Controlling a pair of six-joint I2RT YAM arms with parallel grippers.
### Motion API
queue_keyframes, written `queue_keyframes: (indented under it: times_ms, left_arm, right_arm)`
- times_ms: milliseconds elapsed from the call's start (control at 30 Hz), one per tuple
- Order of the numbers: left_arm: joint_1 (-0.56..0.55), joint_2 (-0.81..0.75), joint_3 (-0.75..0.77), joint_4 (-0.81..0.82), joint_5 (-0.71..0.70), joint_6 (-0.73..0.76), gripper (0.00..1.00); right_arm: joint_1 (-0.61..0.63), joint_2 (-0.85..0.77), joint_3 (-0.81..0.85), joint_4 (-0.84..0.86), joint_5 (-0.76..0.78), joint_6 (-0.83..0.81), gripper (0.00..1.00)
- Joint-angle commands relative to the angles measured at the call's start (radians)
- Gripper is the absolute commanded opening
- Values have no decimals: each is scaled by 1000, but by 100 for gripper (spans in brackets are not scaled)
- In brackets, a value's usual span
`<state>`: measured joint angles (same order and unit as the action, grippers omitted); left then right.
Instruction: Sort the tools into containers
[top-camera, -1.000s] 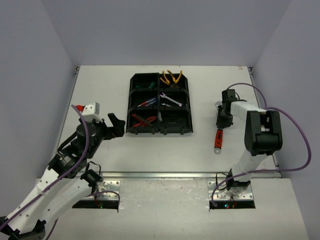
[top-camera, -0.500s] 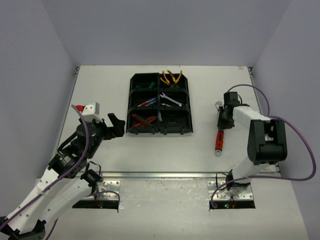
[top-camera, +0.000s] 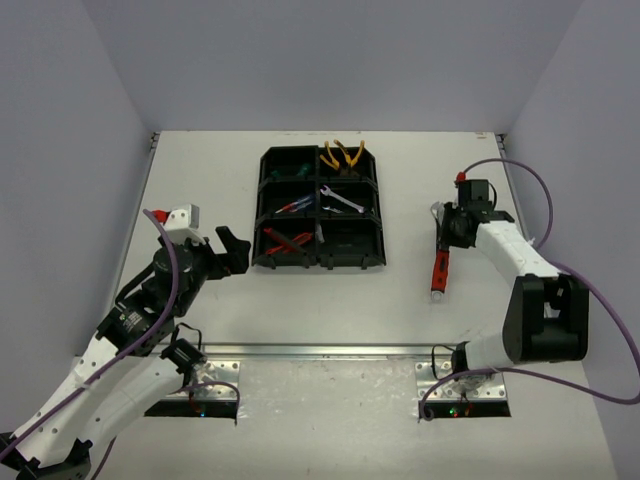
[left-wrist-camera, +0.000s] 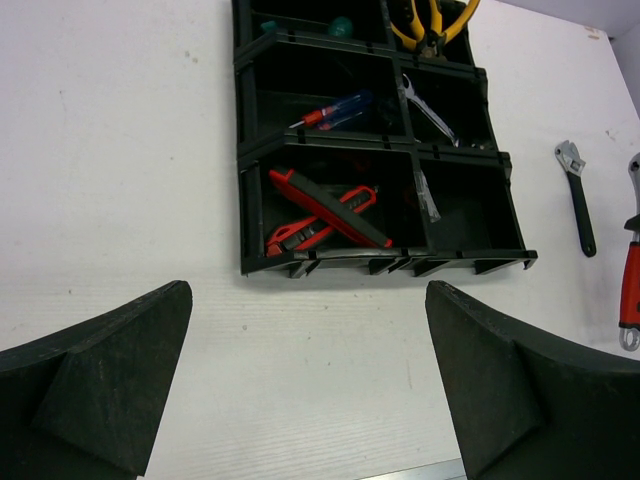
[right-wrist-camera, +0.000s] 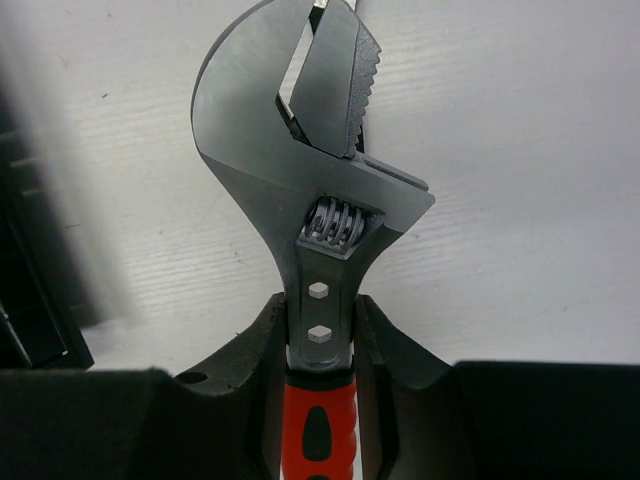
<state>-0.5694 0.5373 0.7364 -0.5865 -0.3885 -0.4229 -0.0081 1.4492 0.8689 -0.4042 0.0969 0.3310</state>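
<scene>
My right gripper (top-camera: 453, 233) (right-wrist-camera: 320, 322) is shut on the red-handled adjustable wrench (top-camera: 438, 270) (right-wrist-camera: 318, 205), gripping its silver neck just above the red grip. The wrench's head points away from me, right of the black tray (top-camera: 320, 262). I cannot tell whether it touches the table. The tray's containers hold yellow pliers (top-camera: 343, 153), blue and red screwdrivers (left-wrist-camera: 335, 110), a silver wrench (top-camera: 341, 199), and two red-black knives (left-wrist-camera: 325, 212). My left gripper (top-camera: 232, 250) (left-wrist-camera: 308, 292) hangs open and empty near the tray's front-left corner.
A small black-handled wrench (left-wrist-camera: 578, 205) lies on the table right of the tray, close to the held wrench. The tray's front rim (left-wrist-camera: 385, 258) is just ahead of my left fingers (left-wrist-camera: 120, 370). Grey walls surround the table.
My right arm's elbow has swung out to the right, and its gripper has shifted slightly right with the wrench still in it. The left arm has not moved.
</scene>
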Motion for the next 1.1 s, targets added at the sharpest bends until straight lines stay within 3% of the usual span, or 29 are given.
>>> queue_keyframes:
  times_ms: [0, 433, 600, 1067]
  left_arm:
    - [-10, 10, 1, 40, 0, 10, 100]
    - [-9, 9, 1, 37, -6, 9, 100]
    - [-10, 8, 1, 38, -6, 9, 100]
    - [-10, -18, 0, 37, -9, 7, 100]
  right_arm:
    - [37, -68, 67, 66, -38, -17, 0]
    - [167, -59, 251, 72, -29, 185, 0]
    - [204, -26, 301, 138, -84, 363, 0]
    - [444, 132, 427, 242, 187, 655, 0]
